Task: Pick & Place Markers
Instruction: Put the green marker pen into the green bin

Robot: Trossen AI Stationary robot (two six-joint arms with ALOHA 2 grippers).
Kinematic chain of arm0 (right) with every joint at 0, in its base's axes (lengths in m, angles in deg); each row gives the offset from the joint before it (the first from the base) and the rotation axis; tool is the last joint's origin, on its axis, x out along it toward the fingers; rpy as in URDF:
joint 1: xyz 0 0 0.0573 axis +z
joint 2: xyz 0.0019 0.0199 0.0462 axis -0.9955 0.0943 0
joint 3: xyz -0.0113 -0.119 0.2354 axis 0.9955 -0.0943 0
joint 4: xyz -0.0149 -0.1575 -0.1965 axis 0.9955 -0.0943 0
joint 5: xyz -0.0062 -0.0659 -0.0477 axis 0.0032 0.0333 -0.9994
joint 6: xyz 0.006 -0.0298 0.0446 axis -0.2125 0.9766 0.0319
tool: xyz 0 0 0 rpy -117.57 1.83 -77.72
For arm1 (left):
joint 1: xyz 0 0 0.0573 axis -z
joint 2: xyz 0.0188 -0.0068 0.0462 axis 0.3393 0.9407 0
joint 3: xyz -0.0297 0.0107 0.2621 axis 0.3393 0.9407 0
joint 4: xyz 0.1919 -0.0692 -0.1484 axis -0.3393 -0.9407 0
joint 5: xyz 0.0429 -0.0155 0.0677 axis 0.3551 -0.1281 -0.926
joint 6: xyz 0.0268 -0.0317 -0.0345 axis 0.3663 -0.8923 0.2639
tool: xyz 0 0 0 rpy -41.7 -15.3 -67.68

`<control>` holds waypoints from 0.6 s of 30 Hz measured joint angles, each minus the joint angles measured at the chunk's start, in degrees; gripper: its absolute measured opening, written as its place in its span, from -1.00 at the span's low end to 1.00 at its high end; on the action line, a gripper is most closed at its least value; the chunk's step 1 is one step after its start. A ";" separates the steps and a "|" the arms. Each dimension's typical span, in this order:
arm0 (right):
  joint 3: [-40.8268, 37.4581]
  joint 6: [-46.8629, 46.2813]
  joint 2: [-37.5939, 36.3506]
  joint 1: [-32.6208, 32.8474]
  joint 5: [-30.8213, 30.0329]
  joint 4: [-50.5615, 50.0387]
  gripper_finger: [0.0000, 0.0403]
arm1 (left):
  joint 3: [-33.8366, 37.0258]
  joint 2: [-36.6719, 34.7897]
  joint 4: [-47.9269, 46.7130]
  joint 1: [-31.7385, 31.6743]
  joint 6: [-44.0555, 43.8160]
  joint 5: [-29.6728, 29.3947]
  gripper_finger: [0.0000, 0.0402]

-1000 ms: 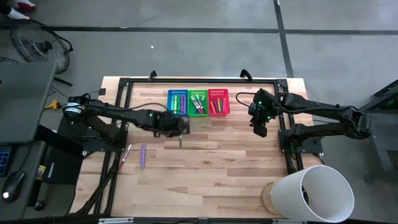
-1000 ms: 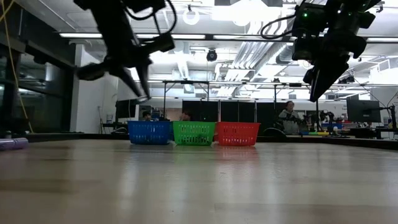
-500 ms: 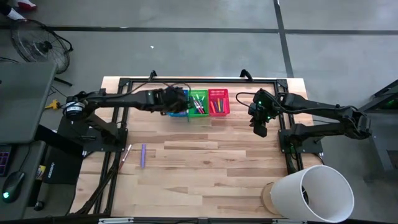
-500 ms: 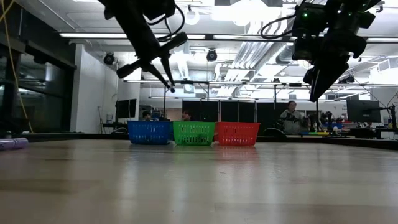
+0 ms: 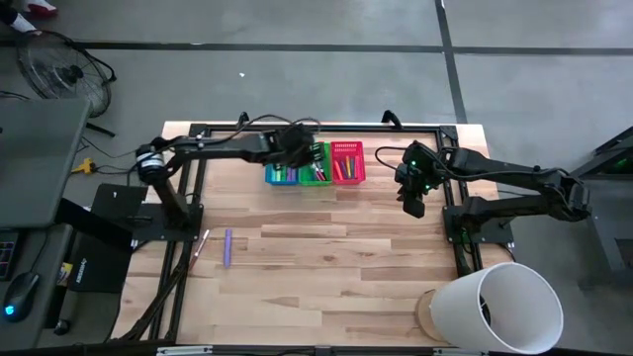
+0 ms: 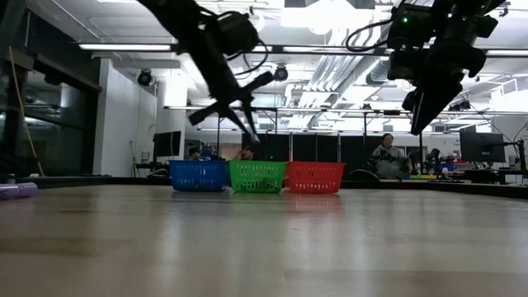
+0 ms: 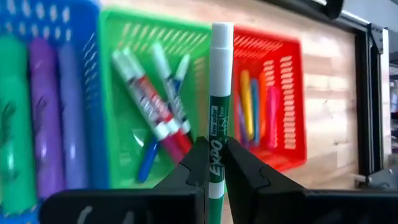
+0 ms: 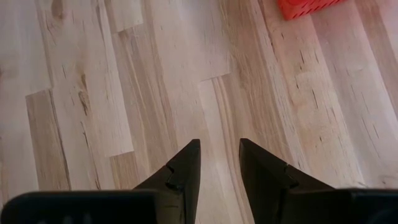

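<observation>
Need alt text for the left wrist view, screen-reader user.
The left gripper holds a green-and-white marker between its two dark fingers, above the green basket of loose markers. A blue basket with green and purple markers sits on one side, a red basket with yellow, blue and pink ones on the other, all on the wooden table.

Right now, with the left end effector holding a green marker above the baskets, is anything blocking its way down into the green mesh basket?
Nothing visible does. The left end effector grips the green-and-white Expo marker above the open-topped green mesh basket, which holds only a few loose markers lying flat. The right end effector hangs well aside over bare wood.
</observation>
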 joint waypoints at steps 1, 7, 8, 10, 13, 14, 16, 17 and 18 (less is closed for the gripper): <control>0.00 0.00 0.00 0.00 -0.01 -0.02 -0.51 | -1.88 1.20 -1.02 -0.31 0.75 -0.37 -0.89; 0.00 -0.09 0.00 0.00 -0.01 -0.03 -0.51 | -14.89 9.51 -12.10 -1.44 5.56 -1.21 -0.89; 0.00 -0.09 0.00 0.00 -0.01 -0.06 -0.51 | -16.98 10.59 -16.27 -1.68 6.27 -1.72 -0.89; 0.00 -0.11 0.00 0.00 -0.01 -0.04 -0.51 | -21.03 12.81 -19.58 -1.75 7.78 -1.92 -0.89; 0.00 -0.10 0.02 0.00 -0.01 -0.02 -0.51 | -25.18 15.93 -24.09 -1.77 8.78 -2.10 -0.89; 0.00 -0.09 0.02 0.00 -0.01 -0.06 -0.51 | -25.86 16.67 -25.73 -1.75 8.84 -2.12 -0.89; 0.00 -0.13 0.00 0.00 -0.01 -0.01 -0.51 | -27.20 18.17 -26.16 -1.75 8.44 -2.41 -0.89; 0.00 -0.13 0.02 0.00 -0.01 -0.04 -0.51 | -27.48 18.60 -25.34 -1.75 7.89 -2.32 -0.89; 0.00 -0.12 0.02 0.00 -0.01 -0.08 -0.51 | -27.47 18.76 -26.20 -1.77 7.35 -1.85 -0.89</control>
